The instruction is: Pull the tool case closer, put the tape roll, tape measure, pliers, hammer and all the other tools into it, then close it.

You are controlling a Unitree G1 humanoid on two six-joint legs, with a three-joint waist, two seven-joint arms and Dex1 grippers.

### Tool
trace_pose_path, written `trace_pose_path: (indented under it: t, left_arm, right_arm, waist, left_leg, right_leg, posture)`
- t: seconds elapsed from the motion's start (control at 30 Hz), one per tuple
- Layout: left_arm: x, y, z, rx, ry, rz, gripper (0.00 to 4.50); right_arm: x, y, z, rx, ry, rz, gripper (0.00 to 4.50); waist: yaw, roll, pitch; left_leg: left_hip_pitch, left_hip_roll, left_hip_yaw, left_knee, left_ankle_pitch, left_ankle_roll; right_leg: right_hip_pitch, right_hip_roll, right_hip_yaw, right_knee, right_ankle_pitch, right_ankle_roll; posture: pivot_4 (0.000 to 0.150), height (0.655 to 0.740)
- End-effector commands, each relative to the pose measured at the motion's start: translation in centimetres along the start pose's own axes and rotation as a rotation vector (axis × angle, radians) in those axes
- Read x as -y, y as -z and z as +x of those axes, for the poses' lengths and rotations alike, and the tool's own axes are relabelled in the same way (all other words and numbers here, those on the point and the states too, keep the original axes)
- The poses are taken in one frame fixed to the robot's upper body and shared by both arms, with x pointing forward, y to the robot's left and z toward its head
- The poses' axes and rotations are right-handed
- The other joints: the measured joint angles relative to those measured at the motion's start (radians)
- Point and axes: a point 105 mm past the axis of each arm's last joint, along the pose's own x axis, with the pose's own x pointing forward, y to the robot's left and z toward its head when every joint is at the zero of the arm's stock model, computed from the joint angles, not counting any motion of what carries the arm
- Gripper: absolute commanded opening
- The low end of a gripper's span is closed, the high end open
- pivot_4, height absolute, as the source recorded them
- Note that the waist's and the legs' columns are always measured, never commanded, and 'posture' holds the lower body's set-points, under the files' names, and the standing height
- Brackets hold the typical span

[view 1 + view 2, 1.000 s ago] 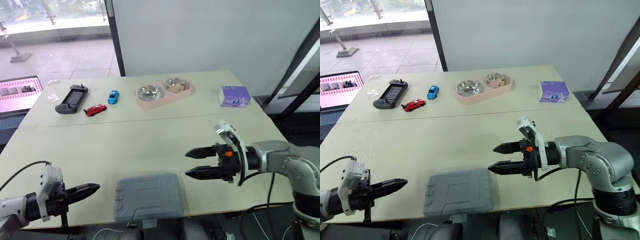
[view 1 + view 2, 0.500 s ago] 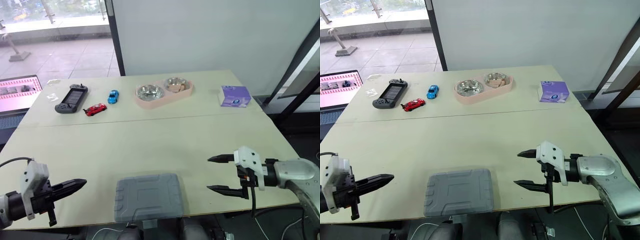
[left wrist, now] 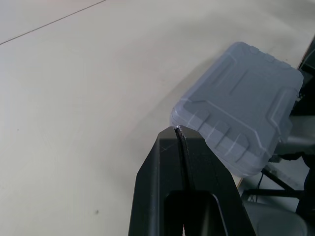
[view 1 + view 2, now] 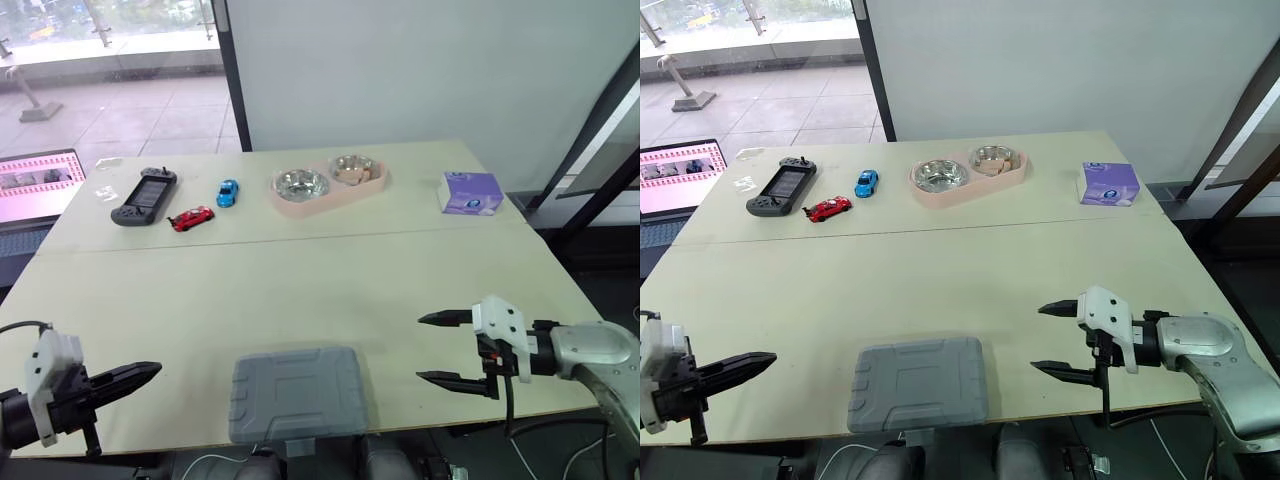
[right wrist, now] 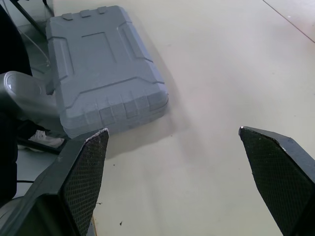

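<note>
Left gripper (image 4: 148, 371): two black fingers pressed together, tips meeting in a closed line in the left wrist view, holding nothing; it sits low over the table's near edge, to the robot's left of the tool case and clear of it, pointing toward it. Right gripper (image 4: 431, 349): black fingers (image 4: 438, 319) spread wide apart, empty, level with the tool case on its right side, apart from it, tips turned toward it. Grey moulded-plastic tool case (image 4: 298, 393): lid shut, lying flat between the two grippers at the near edge of the pale cream table (image 4: 300, 280), a latch at its front hanging past that edge. Beyond the tool case, well apart from it at the far side of the table: black handheld game console (image 4: 143, 196), far left; small red toy car (image 4: 191, 219), just beside the console; small blue toy car (image 4: 227, 193), near the red one; pink twin-bowl pet feeder (image 4: 327, 186) with two steel bowls, one holding brownish contents, straight beyond the tool case; purple tissue box (image 4: 470, 192), far right. Open laptop screen (image 4: 35, 185): off the table's left side, farther left than the console.
</note>
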Motion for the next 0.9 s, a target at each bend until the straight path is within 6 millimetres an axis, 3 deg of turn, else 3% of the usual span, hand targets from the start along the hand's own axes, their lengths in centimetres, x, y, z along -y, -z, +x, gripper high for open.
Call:
trace_pose_path:
  t: [0.03, 0.23, 0.43, 0.47, 0.53, 0.7, 0.9]
  left_arm:
    - [-0.3, -0.3, -0.6, 0.015, -0.021, 0.030, 0.00]
    - [-0.5, 0.2, -0.7, 0.009, -0.020, 0.037, 0.00]
    - [-0.7, 0.5, -0.7, 0.006, -0.015, 0.043, 0.00]
    - [-0.7, 0.6, -0.7, 0.005, -0.013, 0.042, 0.00]
    - [-0.7, 0.7, -0.8, 0.003, -0.013, 0.041, 0.00]
    - [-0.8, 1.0, -0.8, -0.002, -0.010, 0.045, 0.00]
    - [-0.7, 1.2, -0.7, 0.000, -0.010, 0.063, 0.00]
  right_arm:
    - [0.2, -0.5, -0.2, 0.015, 0.006, -0.026, 4.47]
    - [-0.1, -0.3, 0.0, -0.026, -0.039, 0.051, 4.47]
    - [-0.6, -1.6, 0.3, 0.019, -0.082, -0.035, 4.47]
    - [-0.5, -1.5, 0.4, 0.018, -0.070, -0.014, 4.47]
    - [-0.3, -1.3, 0.4, 0.004, -0.065, 0.015, 4.47]
    - [-0.2, -1.0, 0.4, -0.011, -0.060, 0.005, 4.47]
    - [-0.1, -0.9, 0.5, -0.018, -0.065, 0.004, 4.47]
  waist:
    - [0.000, 0.000, 0.000]
    - [0.001, 0.000, 0.000]
    - [-0.003, -0.001, 0.003]
    - [-0.010, -0.001, 0.003]
    - [-0.011, 0.004, 0.003]
    - [0.025, 0.005, 0.004]
    - [0.029, 0.005, 0.004]
  left_leg:
    - [0.000, 0.000, 0.000, 0.000, 0.000, 0.000]
    - [0.000, 0.000, 0.000, 0.000, 0.000, 0.000]
    - [0.000, 0.000, 0.000, 0.000, 0.000, 0.000]
    - [-0.005, -0.006, -0.009, -0.002, 0.000, 0.000]
    - [-0.001, -0.021, -0.032, 0.000, 0.001, 0.001]
    - [-0.003, -0.020, -0.030, 0.001, 0.001, -0.001]
    - [-0.003, -0.020, -0.028, 0.001, 0.001, -0.001]
  right_leg:
    - [0.000, 0.000, 0.000, 0.000, 0.000, 0.000]
    - [0.000, 0.000, 0.000, 0.000, 0.000, 0.000]
    - [0.000, 0.000, 0.000, 0.000, 0.000, 0.000]
    - [0.008, -0.008, -0.010, 0.001, -0.002, 0.003]
    - [0.017, -0.025, -0.030, 0.008, -0.014, 0.006]
    - [0.012, -0.023, -0.027, 0.005, -0.014, 0.006]
    - [0.012, -0.023, -0.027, 0.003, -0.013, 0.005]
  posture:
    - [0.150, 0.7360]
    - [0.150, 0.7360]
    - [0.150, 0.7360]
    - [0.150, 0.7360]
    - [0.150, 0.7360]
    - [0.150, 0.7360]
    - [0.150, 0.7360]
